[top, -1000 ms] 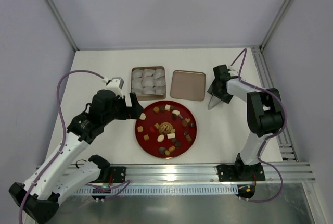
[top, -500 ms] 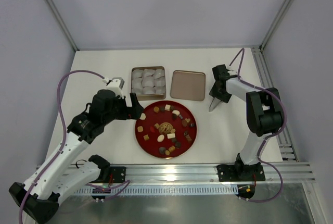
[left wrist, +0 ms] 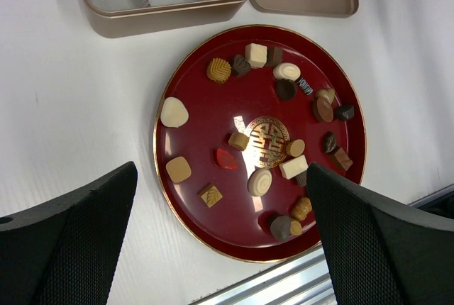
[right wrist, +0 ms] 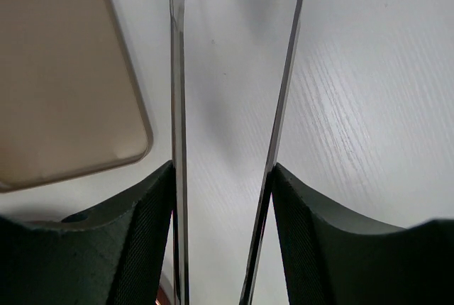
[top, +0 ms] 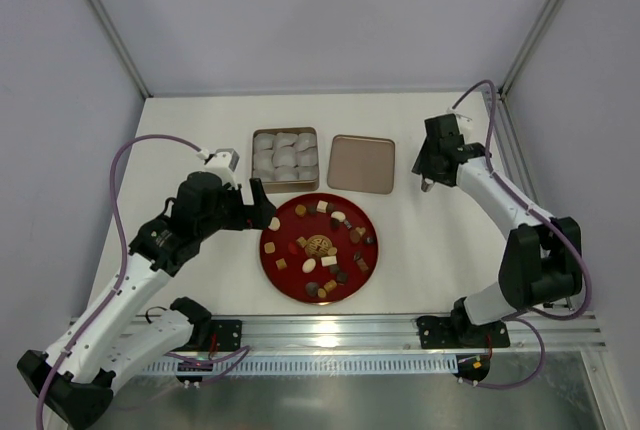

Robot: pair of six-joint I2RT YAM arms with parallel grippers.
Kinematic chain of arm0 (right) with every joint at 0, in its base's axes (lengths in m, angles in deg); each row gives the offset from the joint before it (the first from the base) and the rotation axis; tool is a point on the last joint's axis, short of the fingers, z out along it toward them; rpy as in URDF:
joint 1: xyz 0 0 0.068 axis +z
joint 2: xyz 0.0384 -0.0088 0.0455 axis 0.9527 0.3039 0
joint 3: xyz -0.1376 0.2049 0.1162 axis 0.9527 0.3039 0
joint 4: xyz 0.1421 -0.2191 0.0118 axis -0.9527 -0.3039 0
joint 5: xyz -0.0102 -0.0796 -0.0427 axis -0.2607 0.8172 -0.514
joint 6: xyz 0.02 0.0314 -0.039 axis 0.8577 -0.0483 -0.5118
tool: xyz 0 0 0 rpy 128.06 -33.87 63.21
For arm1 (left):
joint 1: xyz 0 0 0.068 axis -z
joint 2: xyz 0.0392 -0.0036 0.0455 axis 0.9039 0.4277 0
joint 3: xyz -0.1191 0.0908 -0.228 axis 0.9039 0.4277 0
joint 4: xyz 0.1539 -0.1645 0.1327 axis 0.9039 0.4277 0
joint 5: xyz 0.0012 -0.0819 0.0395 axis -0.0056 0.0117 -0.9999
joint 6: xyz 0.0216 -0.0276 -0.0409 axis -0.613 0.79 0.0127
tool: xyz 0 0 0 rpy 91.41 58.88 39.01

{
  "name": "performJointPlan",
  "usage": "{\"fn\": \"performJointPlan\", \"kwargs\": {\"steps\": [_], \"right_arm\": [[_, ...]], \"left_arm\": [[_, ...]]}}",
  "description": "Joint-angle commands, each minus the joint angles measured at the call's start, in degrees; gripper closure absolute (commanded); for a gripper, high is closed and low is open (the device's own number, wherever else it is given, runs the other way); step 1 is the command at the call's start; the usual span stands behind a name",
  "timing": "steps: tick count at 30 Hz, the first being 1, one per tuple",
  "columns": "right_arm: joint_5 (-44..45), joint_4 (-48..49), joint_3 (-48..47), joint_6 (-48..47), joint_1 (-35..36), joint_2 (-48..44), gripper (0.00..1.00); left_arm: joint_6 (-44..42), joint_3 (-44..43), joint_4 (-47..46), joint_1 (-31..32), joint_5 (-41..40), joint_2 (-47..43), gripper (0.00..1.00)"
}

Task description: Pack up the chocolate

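Clamped between the fingers of the right gripper [right wrist: 221,170]: tongs [right wrist: 177,106], blades apart, nothing between them, held over bare table [right wrist: 369,71] just right of the lid [right wrist: 64,78]. Spread wide above the left side of the red plate [left wrist: 206,117]: left gripper [left wrist: 220,170], touching nothing. Scattered across that plate: chocolate [left wrist: 260,181], brown, tan, cream and red. Behind the plate, beside the lid: tin [top: 285,188] lined with white paper cups [top: 285,158].

The right tool [top: 430,172] has swung up and rightward, carrying the tongs [right wrist: 176,106].
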State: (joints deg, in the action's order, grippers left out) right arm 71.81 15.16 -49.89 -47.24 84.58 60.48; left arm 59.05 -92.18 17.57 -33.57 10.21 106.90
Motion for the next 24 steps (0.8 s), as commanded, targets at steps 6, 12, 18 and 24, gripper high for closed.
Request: {"fn": "performJointPlan", "kwargs": {"steps": [6, 12, 18, 24], "right_arm": [[-4.0, -3.6, 3.8, -2.5, 0.5, -10.0, 0.45], [-6.5, -5.7, 3.8, -3.2, 1.7, -16.1, 0.52], [-8.3, -8.5, 3.6, -3.4, 5.7, -21.6, 0.54], [-8.9, -11.0, 3.7, -0.9, 15.9, -26.5, 0.54]], "left_arm": [[0.2, -0.4, -1.4, 0.1, 0.2, -0.3, 0.0], [0.2, -0.4, -1.4, 0.1, 0.0, 0.0, 0.0], [0.2, -0.3, -1.3, 0.1, -0.7, 0.4, 0.0], [0.1, -0.4, -1.0, 0.1, -2.7, 0.4, 0.0]]}}
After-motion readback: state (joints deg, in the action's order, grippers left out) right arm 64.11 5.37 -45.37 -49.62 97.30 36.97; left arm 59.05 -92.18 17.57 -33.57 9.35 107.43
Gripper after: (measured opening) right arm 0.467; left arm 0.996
